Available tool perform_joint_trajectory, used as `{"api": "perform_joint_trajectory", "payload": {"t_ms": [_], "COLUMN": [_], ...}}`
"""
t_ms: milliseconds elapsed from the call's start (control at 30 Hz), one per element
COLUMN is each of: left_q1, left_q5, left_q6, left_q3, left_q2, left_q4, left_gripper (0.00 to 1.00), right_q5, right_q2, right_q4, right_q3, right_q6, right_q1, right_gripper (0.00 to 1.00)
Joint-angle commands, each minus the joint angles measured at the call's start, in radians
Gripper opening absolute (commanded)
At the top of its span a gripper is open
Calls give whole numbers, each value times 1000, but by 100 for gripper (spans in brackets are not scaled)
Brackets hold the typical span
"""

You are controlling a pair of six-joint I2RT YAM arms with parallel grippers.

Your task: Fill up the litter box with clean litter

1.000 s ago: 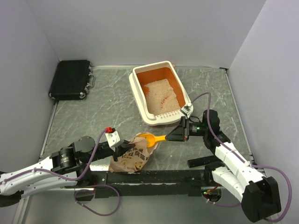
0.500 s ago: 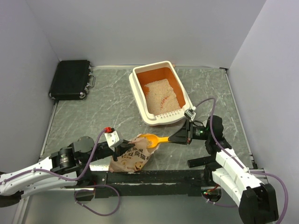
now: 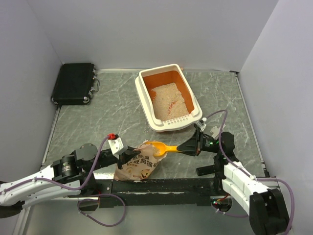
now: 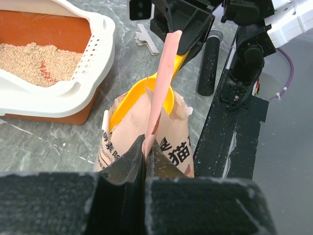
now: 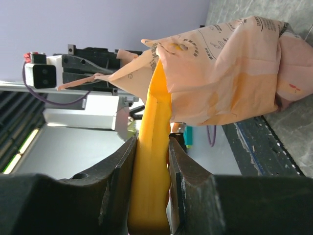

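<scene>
Near worktop (image 3: pixel 98 122) edge: left claw (image 4: pixel 145 145) pinched bag (image 4: pixel 171 149) lip; right claw (image 5: pixel 152 144) clamped scoop (image 3: pixel 164 147), bowl in bag mouth. Far-left corner held black case (image 3: pixel 73 83).

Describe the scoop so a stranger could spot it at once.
Find the litter box far back on the table, then the printed bag at the near edge. The scoop sticks into the bag's mouth, its handle in the right gripper: the only bright yellow thing.

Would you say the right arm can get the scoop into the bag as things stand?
Probably yes: the right gripper grips the scoop by its handle, the bowl sits at the mouth of the bag, and the left gripper pinches its edge up, so it stands open.
</scene>
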Motion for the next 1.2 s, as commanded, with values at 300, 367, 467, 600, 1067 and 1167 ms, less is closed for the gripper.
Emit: {"api": "perform_joint_trajectory", "payload": {"t_ms": [300,367,467,600,1067,1167], "left_q1": [10,10,12,13,15,15], "left_q5": [10,7,1,-16,-58,-55], "left_q6": [1,2,2,4,10,10], "left_q3": [-4,-4,-4,-4,-12,-9], "left_q2": [-8,-8,-11,-27,-73,-68], "left_q4": [48,48,48,54,64,64], "left_gripper": [1,1,1,1,1,1], "right_q5": [43,42,45,56,115,170], "right_q2": [-14,-57,-120,-178,-267,-310], "right_q4": [341,263,133,4,-159,-186], "right_q3": [-13,11,42,68,56,48], "right_q6": [184,166,117,57,22,29], "right_q1": [-2,-2,-4,-4,-31,-37], "right_gripper": [0,0,0,0,0,0]}}
